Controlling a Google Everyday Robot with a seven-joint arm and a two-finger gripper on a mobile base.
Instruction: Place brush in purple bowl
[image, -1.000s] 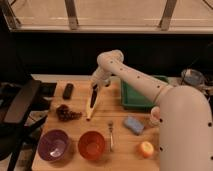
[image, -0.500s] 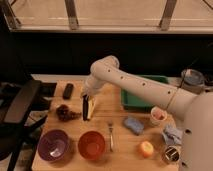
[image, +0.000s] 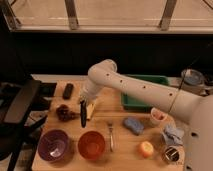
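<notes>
My gripper (image: 83, 103) hangs over the left-middle of the wooden table (image: 120, 150) and is shut on the brush (image: 83, 115). The brush is slim and black and hangs almost straight down from the fingers, its lower end just above the table. The purple bowl (image: 53, 145) stands at the front left, below and to the left of the brush and apart from it. The white arm (image: 130, 85) reaches in from the right.
An orange bowl (image: 91, 145) stands right of the purple one, with a silver fork (image: 110, 135) beside it. Dark grapes (image: 64, 112) and a black block (image: 68, 90) lie to the left. A green bin (image: 145, 95), blue sponge (image: 133, 125), cup (image: 158, 116), orange fruit (image: 146, 149) and blue cloth (image: 173, 135) are on the right.
The arm has swung left and toward the front of the table, carrying the brush higher and closer to the two bowls. Nothing on the table has moved.
</notes>
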